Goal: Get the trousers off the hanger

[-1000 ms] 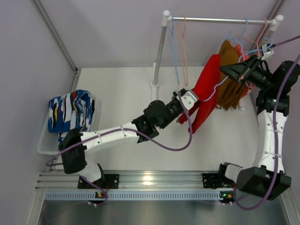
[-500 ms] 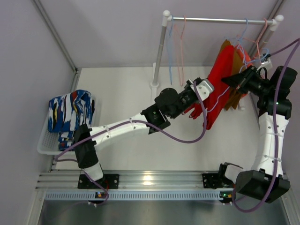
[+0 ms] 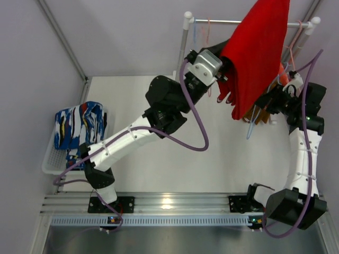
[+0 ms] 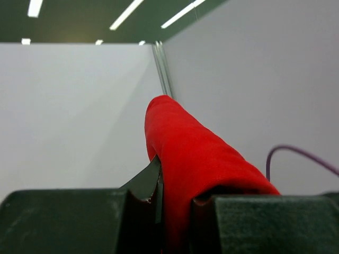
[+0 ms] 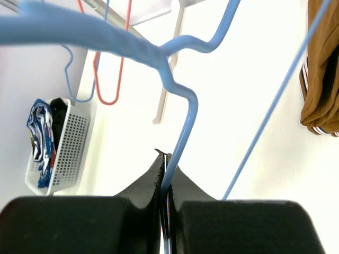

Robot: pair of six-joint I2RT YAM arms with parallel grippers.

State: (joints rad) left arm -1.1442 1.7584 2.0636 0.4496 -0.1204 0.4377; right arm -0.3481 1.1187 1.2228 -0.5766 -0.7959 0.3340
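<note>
Up by the rail (image 3: 249,23), left gripper (image 4: 175,185) clamps red trousers (image 3: 259,53) — right gripper (image 5: 167,169) pinches blue hanger (image 5: 183,127); stripping step, next pull clear.

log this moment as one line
left claw: shut on red trousers, held high by rail | right claw: shut on blue hanger | patterned trousers: in basket

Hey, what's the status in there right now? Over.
Left gripper shut on red trousers, held high. Right gripper shut on blue hanger, which looks bare. Brown trousers hang beside it; nothing blocking.
</note>
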